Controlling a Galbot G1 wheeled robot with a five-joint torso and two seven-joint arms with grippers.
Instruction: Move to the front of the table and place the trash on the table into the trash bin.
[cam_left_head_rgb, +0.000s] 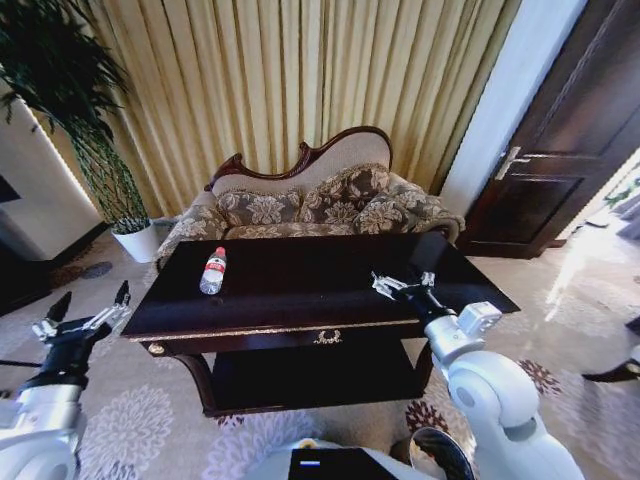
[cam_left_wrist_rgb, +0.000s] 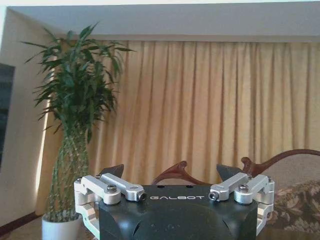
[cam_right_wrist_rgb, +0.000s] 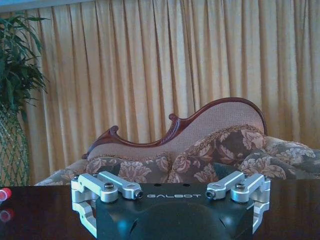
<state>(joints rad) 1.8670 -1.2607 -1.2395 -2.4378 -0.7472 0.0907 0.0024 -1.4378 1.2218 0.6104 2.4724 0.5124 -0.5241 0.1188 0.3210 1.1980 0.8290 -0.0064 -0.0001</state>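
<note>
So the robot is parked right in front of the table (cam_left_head_rgb: 300, 300), the big dark glossy one with the gold trim along the front edge and a lower shelf underneath. The trash is a clear plastic bottle (cam_left_head_rgb: 213, 271) with a red cap, lying on its side on the left part of the tabletop, well away from both arms. In the right wrist view you can just catch its red cap at the edge, mirrored in the polish.

The right gripper (cam_left_head_rgb: 400, 286) hangs over the right side of the tabletop, fingers spread apart with nothing between them. The left gripper (cam_left_head_rgb: 88, 308) sits off the table's left end, out over the carpet (cam_left_head_rgb: 130, 430) (not above the wood at all), and its dark fingertips are spread wide too, holding nothing.

Behind the table there's a patterned sofa (cam_left_head_rgb: 320, 205) with a carved wooden back, gold curtains (cam_left_head_rgb: 300, 70) behind that, and a tall plant in a white pot (cam_left_head_rgb: 138, 240) on the left. A dark door (cam_left_head_rgb: 560, 130) stands on the right
</note>
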